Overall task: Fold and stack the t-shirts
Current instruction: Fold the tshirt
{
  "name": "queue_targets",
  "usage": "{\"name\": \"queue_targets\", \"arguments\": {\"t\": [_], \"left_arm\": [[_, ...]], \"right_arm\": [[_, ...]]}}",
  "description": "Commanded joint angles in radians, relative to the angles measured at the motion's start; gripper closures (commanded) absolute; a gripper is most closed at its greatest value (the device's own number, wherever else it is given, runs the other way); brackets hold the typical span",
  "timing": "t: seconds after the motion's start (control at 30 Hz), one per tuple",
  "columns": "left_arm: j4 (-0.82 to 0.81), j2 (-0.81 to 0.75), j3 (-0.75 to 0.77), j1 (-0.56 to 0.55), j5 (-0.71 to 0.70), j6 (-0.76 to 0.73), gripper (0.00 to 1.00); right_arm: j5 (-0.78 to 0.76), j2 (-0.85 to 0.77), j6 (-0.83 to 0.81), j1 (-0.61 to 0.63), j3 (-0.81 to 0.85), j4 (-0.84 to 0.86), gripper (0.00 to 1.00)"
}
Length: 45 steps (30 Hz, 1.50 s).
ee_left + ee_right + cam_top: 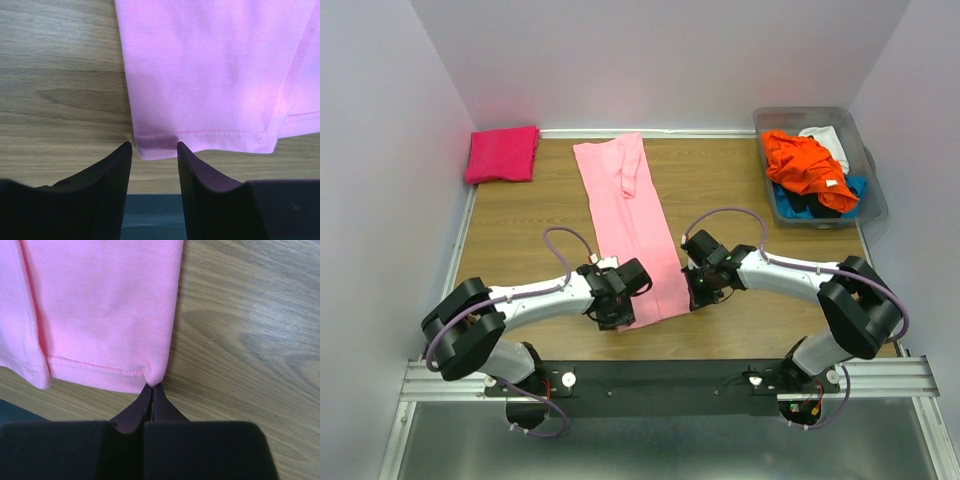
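Note:
A light pink t-shirt (pixel 630 225) lies on the wooden table as a long strip folded lengthwise, its hem toward me. My left gripper (pixel 617 318) is at the hem's left corner. In the left wrist view it (pixel 152 145) stands open, the corner of the pink cloth (pixel 215 75) lying between its fingertips, which do not press on it. My right gripper (pixel 698 297) is at the hem's right corner. In the right wrist view it (pixel 151 386) is shut, pinching the very tip of the pink hem (pixel 100 305). A folded magenta t-shirt (pixel 502 155) rests at the far left.
A clear plastic bin (pixel 872 170) at the far right holds an orange shirt (pixel 805 165) with white, blue and black cloth beside it. White walls enclose the table on three sides. A metal rail (pixel 670 378) runs along the near edge.

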<state>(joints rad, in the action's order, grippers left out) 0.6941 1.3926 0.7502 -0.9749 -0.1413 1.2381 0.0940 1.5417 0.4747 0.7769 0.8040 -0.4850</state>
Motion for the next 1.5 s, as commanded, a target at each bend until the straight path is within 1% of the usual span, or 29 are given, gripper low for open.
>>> {"name": "queue_targets", "arguments": {"t": [0.0, 0.03, 0.33, 0.4, 0.47, 0.5, 0.53, 0.63, 0.67, 0.87, 0.93, 1.0, 1.07, 1.13, 1.17, 1.27, 1.3, 1.37, 1.4, 1.47], "left_arm": [[0.054, 0.028, 0.02, -0.019, -0.046, 0.032, 0.51], [0.056, 0.035, 0.02, -0.019, -0.044, 0.032, 0.54], [0.033, 0.153, 0.026, -0.044, -0.035, 0.011, 0.56], [0.033, 0.169, 0.029, -0.048, -0.032, 0.0, 0.59], [0.035, 0.181, 0.032, -0.054, -0.029, -0.008, 0.65], [0.038, 0.18, 0.031, -0.056, -0.029, -0.011, 0.73], [0.039, 0.177, 0.028, -0.057, -0.027, -0.011, 0.77], [0.045, 0.152, 0.011, -0.058, -0.012, -0.017, 0.97], [0.048, 0.142, 0.006, -0.059, -0.003, -0.022, 1.0], [0.114, 0.013, -0.031, -0.113, 0.101, -0.048, 1.0], [0.123, -0.024, -0.031, -0.12, 0.126, -0.069, 1.0], [0.133, -0.044, -0.015, -0.12, 0.123, -0.086, 1.0], [0.12, -0.052, 0.003, -0.098, 0.118, -0.124, 1.0], [0.094, -0.064, 0.012, -0.065, 0.114, -0.152, 1.0], [0.093, -0.067, 0.026, -0.027, 0.108, -0.182, 1.0], [0.108, -0.084, 0.077, 0.031, 0.068, -0.245, 1.0], [0.114, -0.096, 0.089, 0.072, 0.054, -0.265, 1.0], [0.107, -0.112, 0.112, 0.123, 0.046, -0.299, 1.0], [0.099, -0.127, 0.116, 0.18, 0.037, -0.334, 1.0], [0.094, -0.135, 0.143, 0.229, 0.019, -0.371, 1.0]], "right_arm": [[-0.02, 0.037, -0.031, 0.001, -0.058, -0.024, 0.99], [-0.02, 0.037, -0.034, 0.001, -0.058, -0.023, 0.99], [-0.02, 0.043, -0.042, 0.001, -0.071, -0.02, 0.99], [-0.022, 0.044, -0.041, 0.001, -0.069, -0.02, 0.99], [-0.019, 0.047, -0.038, 0.001, -0.066, -0.021, 0.99], [-0.017, 0.049, -0.036, 0.001, -0.066, -0.023, 0.99], [-0.016, 0.049, -0.036, 0.002, -0.065, -0.023, 0.99], [-0.002, 0.04, -0.033, 0.001, -0.062, -0.036, 0.99], [0.009, 0.034, -0.033, 0.001, -0.062, -0.047, 0.99], [0.072, -0.017, -0.039, 0.002, -0.072, -0.177, 0.99], [0.072, -0.029, -0.044, 0.001, -0.068, -0.21, 0.99], [0.055, -0.028, -0.047, 0.002, -0.036, -0.26, 0.99], [0.0, -0.032, -0.05, 0.001, 0.03, -0.297, 0.99], [-0.029, -0.034, -0.051, -0.001, 0.084, -0.317, 0.99], [-0.046, -0.028, -0.051, -0.001, 0.14, -0.323, 0.99], [-0.057, 0.015, -0.059, -0.001, 0.231, -0.348, 0.99], [-0.068, 0.026, -0.061, -0.002, 0.292, -0.351, 0.99], [-0.088, 0.061, -0.07, -0.002, 0.348, -0.36, 0.99], [-0.088, 0.072, -0.079, -0.005, 0.398, -0.362, 0.99], [-0.126, 0.103, -0.09, -0.016, 0.454, -0.363, 0.99]]}}
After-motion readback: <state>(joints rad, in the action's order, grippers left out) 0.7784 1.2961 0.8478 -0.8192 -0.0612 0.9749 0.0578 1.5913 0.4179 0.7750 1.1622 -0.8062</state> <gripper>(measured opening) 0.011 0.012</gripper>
